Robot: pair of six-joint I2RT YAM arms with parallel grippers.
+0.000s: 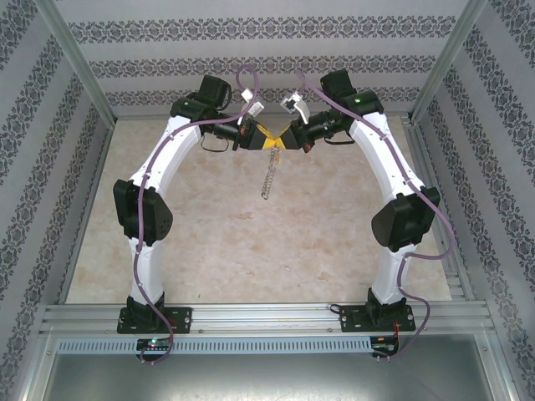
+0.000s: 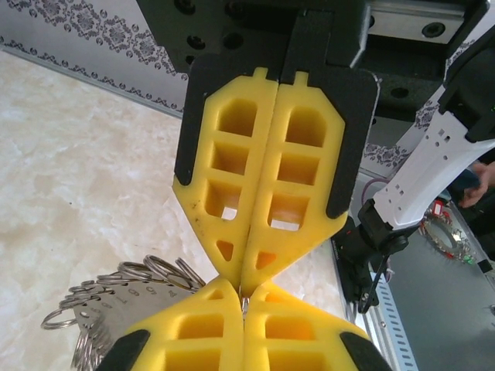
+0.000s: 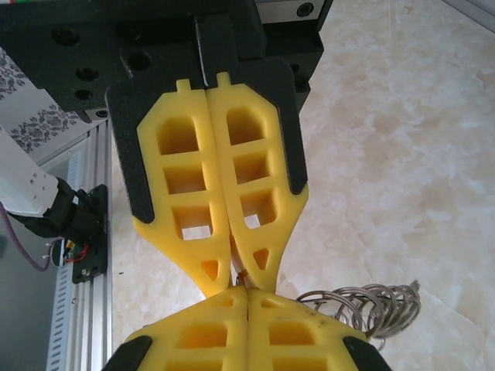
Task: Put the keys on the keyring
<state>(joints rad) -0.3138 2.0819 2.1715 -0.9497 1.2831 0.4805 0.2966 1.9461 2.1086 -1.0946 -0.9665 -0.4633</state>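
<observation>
Jaws: 2 pairs, closed, tips touching | keyring (image 1: 266,180): 1, hanging below

My left gripper (image 2: 243,303) has its yellow fingers pressed flat together at the bottom of the frame. Their tips meet those of the right gripper (image 2: 244,270), which is likewise closed and points down at mine. The keyring (image 2: 116,297), fringed with small wire loops, shows just left of my fingers against the pale marbled table (image 2: 69,170).
</observation>
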